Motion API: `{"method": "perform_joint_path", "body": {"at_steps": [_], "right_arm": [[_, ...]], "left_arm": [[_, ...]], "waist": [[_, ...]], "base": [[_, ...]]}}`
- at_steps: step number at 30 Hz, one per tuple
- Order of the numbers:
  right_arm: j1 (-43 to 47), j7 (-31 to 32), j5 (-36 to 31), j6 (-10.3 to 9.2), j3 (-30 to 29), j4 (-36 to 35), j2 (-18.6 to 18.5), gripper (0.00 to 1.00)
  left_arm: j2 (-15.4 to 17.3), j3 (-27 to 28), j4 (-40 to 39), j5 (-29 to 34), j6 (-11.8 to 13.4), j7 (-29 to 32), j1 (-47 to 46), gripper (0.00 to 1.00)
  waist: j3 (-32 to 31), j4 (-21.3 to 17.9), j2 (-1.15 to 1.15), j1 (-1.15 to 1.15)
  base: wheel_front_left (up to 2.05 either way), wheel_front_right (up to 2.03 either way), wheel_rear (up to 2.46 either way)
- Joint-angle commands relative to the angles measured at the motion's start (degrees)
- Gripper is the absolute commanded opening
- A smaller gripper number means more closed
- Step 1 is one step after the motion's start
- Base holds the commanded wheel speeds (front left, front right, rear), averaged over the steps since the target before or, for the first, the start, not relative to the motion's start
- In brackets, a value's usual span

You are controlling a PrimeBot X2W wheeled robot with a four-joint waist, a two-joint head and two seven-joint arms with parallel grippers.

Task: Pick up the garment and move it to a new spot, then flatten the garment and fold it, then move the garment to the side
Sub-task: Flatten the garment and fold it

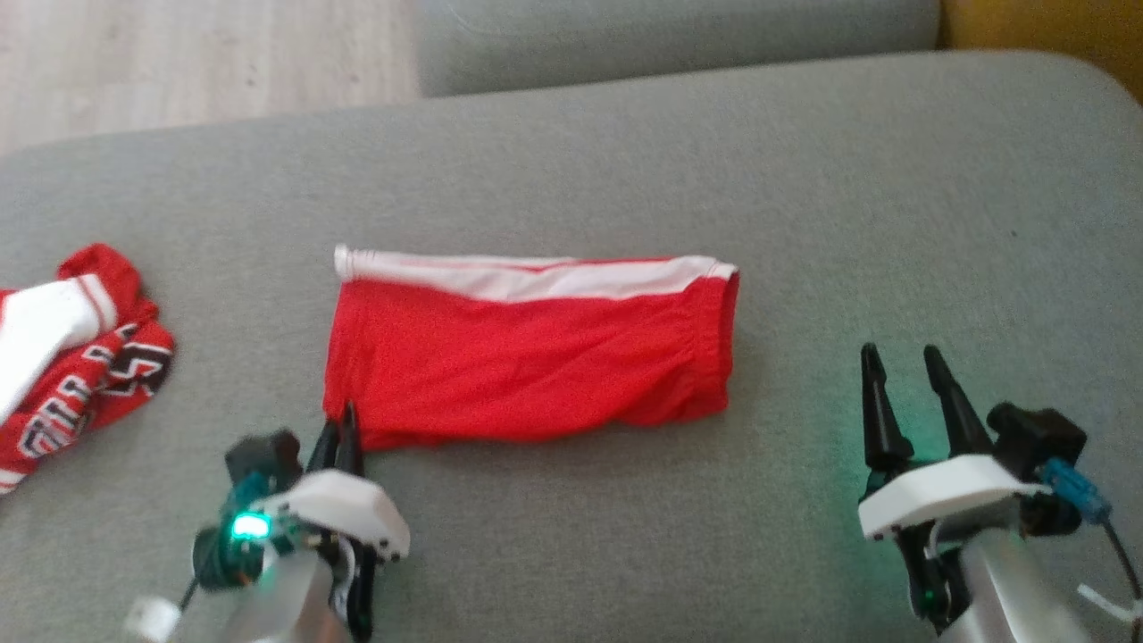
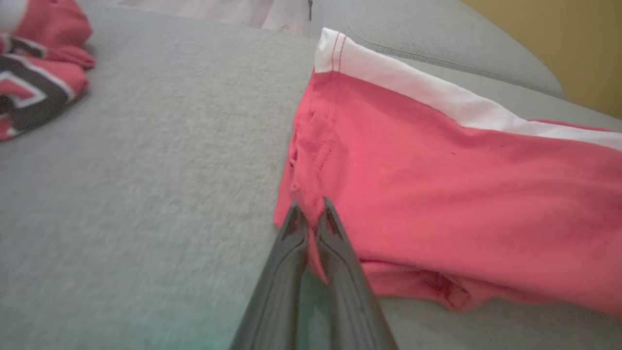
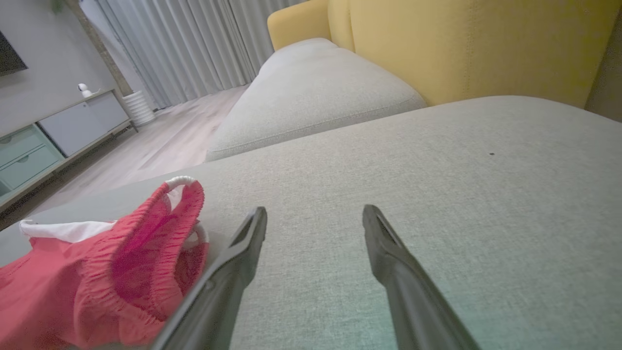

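The garment (image 1: 527,353) is a pair of red shorts with a white side stripe, folded into a flat rectangle in the middle of the grey cushion (image 1: 804,196). My left gripper (image 1: 341,427) is at its near left corner, and in the left wrist view the left gripper (image 2: 311,214) is shut with a pinch of the red garment (image 2: 437,194) between its fingers. My right gripper (image 1: 902,362) stands open over bare cushion, to the right of the shorts' elastic waistband (image 3: 146,253). The right gripper (image 3: 315,218) holds nothing.
A second red, white and black garment (image 1: 71,357) lies crumpled at the cushion's left edge. Another grey cushion (image 3: 311,92) and a yellow backrest (image 3: 461,43) lie beyond. Wooden floor (image 1: 179,54) shows at the far left.
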Motion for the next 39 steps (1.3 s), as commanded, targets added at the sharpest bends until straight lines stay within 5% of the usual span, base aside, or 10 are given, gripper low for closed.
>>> {"method": "perform_joint_path", "body": {"at_steps": [1,7,9,17,25,36,38,39], "right_arm": [[-0.3,-0.8,-0.7,0.22,1.4,-1.3,0.5,1.00],[0.4,-0.8,-0.8,0.22,3.0,-1.0,0.9,1.00],[-0.2,-0.8,-0.5,0.22,4.2,-1.4,1.1,1.00],[-4.0,-0.8,0.9,0.22,8.8,-1.7,1.4,1.00],[-7.0,-0.8,-0.7,0.22,9.1,7.8,1.4,1.00],[-5.8,-0.8,5.0,0.22,11.3,17.0,1.4,1.00],[-5.9,-0.8,7.0,0.22,12.8,17.3,1.4,0.47],[-5.9,-0.8,8.1,0.22,13.2,17.5,1.4,0.07]], "left_arm": [[1.5,1.3,-2.4,-0.9,0.9,-0.5,-0.1,0.00],[1.5,-1.6,-9.4,-3.8,4.1,-0.5,5.4,0.00],[1.5,-2.6,-12.3,-3.9,5.5,-0.5,6.8,1.00],[1.5,-7.7,-20.7,-3.8,7.8,-0.5,11.5,1.00],[1.4,-11.4,-24.0,-3.0,8.2,-0.5,12.8,1.00],[1.4,-11.7,-24.8,-2.5,8.2,-0.5,13.7,1.00],[1.4,-11.8,-24.6,-2.2,8.2,-0.5,13.7,1.00],[1.4,-11.9,-24.6,-2.2,8.2,-0.5,13.6,1.00]], "waist": [[-1.9,1.8,0.00,0.01],[-2.5,3.6,0.00,0.01],[-2.4,4.4,0.00,0.01],[-1.2,8.9,0.00,0.01],[0.5,14.4,0.00,0.01],[1.7,14.9,0.00,0.01],[1.7,14.6,0.00,0.01],[1.8,14.5,0.00,0.01]], "base": [[0.00,0.00,0.00],[0.00,0.00,0.00],[0.00,0.00,0.00],[0.00,0.00,0.00],[0.00,0.00,0.00],[0.00,0.00,0.00],[0.00,0.00,0.00],[0.00,0.00,0.00]]}}
